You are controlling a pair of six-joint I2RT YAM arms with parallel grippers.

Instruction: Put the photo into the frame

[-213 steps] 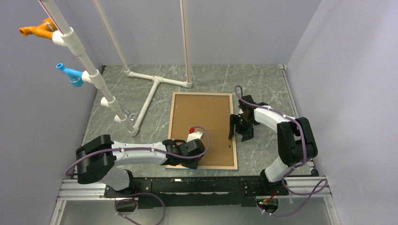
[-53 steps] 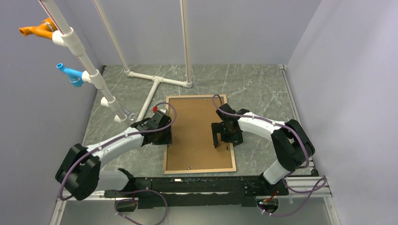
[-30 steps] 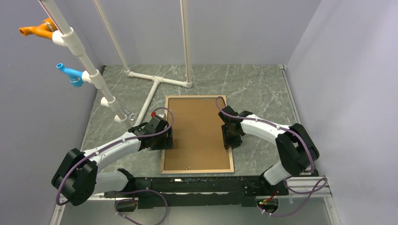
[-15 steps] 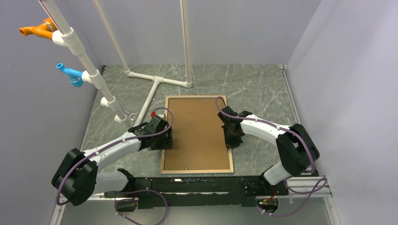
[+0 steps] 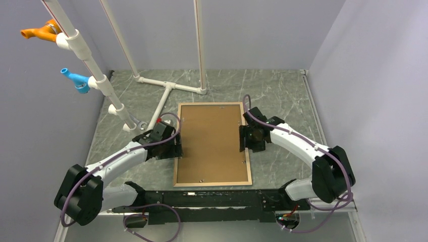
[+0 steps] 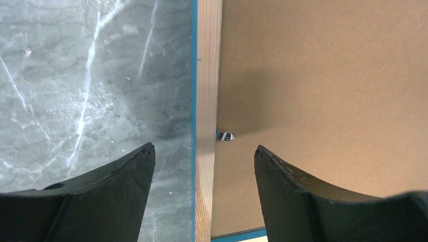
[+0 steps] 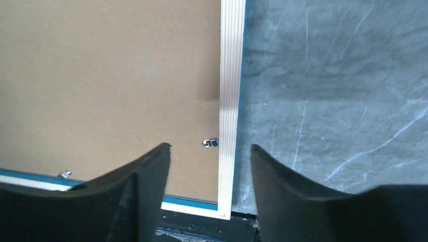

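- The frame point(image 5: 212, 184) is laid flat near the middle of the marbled table point(image 5: 282, 96), light wood side up. Its short near rail is set just beyond the arm bases, and a thin blue edge is seen along its outer sides.
- The frame's opening is filled by a plain brown backing board point(image 5: 212, 141).
- The left gripper point(image 6: 204, 148) is held over the frame's left rail, about halfway along. Its jaws are spread wide, with one finger over the table and the other over the board, and nothing is clamped.
- A small metal tab point(image 6: 225, 135) is seen on the board just inside that rail.
- The right gripper point(image 7: 209, 146) is held over the right rail, opposite the left one. Its jaws are likewise parted astride the rail, and nothing is gripped. Contact with the wood cannot be told.
- A white pipe stand point(image 5: 166, 96) is seen at the far side, with a blue fitting point(image 5: 75, 80) and an orange fitting point(image 5: 40, 31) on its slanted pole.
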